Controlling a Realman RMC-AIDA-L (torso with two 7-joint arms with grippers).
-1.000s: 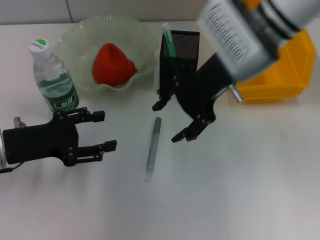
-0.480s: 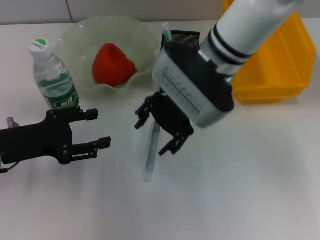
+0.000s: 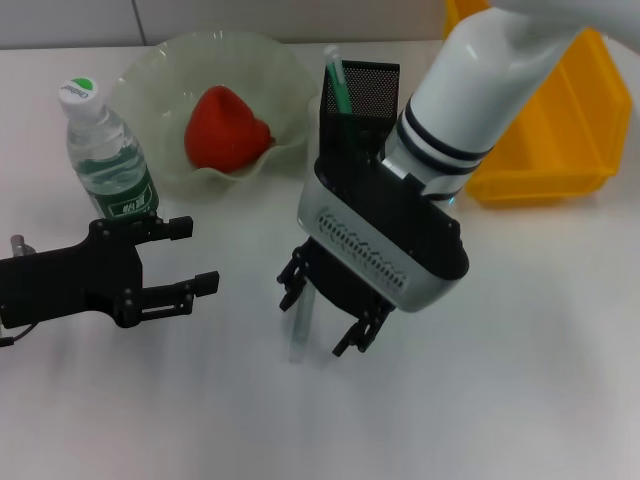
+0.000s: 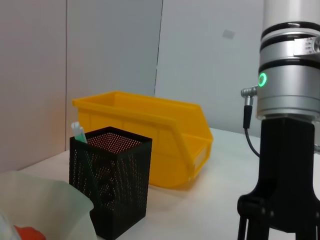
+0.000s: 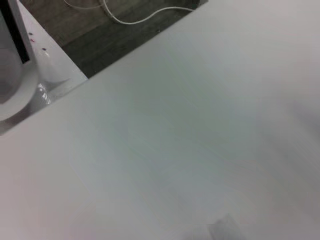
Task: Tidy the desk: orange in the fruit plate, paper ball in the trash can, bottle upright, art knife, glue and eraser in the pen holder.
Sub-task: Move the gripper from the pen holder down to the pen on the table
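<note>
While descending since before | right gripper (image 3: 322, 312) jaws straddle art knife (image 3: 299, 330)

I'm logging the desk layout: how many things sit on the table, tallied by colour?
Red-orange: 1, the orange
Pale green: 1, the fruit plate
Clear: 1, the bottle
Black: 1, the pen holder
Yellow: 1, the trash can
Grey: 1, a slim stick
Green: 1, a stick in the pen holder
Total: 7
</note>
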